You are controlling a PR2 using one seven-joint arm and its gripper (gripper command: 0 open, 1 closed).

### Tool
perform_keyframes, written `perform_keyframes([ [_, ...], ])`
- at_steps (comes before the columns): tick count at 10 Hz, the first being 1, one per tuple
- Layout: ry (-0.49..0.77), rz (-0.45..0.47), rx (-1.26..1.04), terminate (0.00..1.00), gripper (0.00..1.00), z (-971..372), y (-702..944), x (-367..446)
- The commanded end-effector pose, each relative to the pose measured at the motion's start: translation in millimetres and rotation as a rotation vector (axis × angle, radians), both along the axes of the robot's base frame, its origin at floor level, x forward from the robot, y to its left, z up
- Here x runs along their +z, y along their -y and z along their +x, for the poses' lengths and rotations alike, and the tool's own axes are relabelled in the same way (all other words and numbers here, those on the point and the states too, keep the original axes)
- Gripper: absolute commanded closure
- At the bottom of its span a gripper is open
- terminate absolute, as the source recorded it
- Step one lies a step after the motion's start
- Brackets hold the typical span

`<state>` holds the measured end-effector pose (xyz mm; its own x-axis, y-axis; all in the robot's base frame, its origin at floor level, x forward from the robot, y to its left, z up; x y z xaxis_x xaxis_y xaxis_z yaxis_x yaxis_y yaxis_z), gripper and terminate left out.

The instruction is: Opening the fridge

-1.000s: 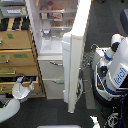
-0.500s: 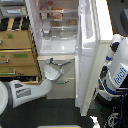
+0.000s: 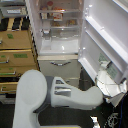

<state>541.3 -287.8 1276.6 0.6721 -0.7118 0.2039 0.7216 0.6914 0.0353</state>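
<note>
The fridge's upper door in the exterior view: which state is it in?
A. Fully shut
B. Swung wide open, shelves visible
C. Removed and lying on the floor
B: the fridge shows its lit inner shelves, and its upper door stands swung out toward the exterior view's right.

The fridge (image 3: pixel 59 35) stands at the middle of the exterior view, its upper door (image 3: pixel 107 35) swung wide open toward the exterior view's right. Shelves (image 3: pixel 59 20) holding items sit inside the upper compartment, and a drawer with a handle (image 3: pixel 59 64) lies below it. A wooden drawer cabinet (image 3: pixel 17 60) stands just beside the fridge on the exterior view's left. The robot's arm (image 3: pixel 60 95) crosses the foreground before the drawer, reaching toward the door's lower edge.
</note>
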Motion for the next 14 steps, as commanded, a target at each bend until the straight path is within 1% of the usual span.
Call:
perform_keyframes([
  [1,-0.023,-0.020,-0.280,0.00,0.00,-105,111,-40],
  [2,-0.035,-0.032,-0.282,0.00,0.00,-86,53,-64],
  [3,-0.037,-0.034,-0.251,0.00,0.00,-68,-43,-97],
  [5,-0.057,-0.019,-0.170,0.00,0.00,-48,-148,-135],
  [7,-0.053,-0.013,-0.210,0.00,0.00,-59,-263,-167],
  [8,-0.057,0.007,-0.178,0.00,0.00,-60,-299,-190],
  [9,-0.076,0.001,-0.124,0.00,0.00,-56,-325,-205],
  [10,-0.076,-0.060,-0.060,0.00,0.00,-57,-361,-210],
  [12,-0.020,-0.157,0.006,0.00,0.00,-61,-410,-202],
  [13,0.004,-0.221,0.111,0.00,0.00,-63,-454,-205],
  [14,0.024,-0.243,0.162,0.00,0.00,-65,-474,-210],
])
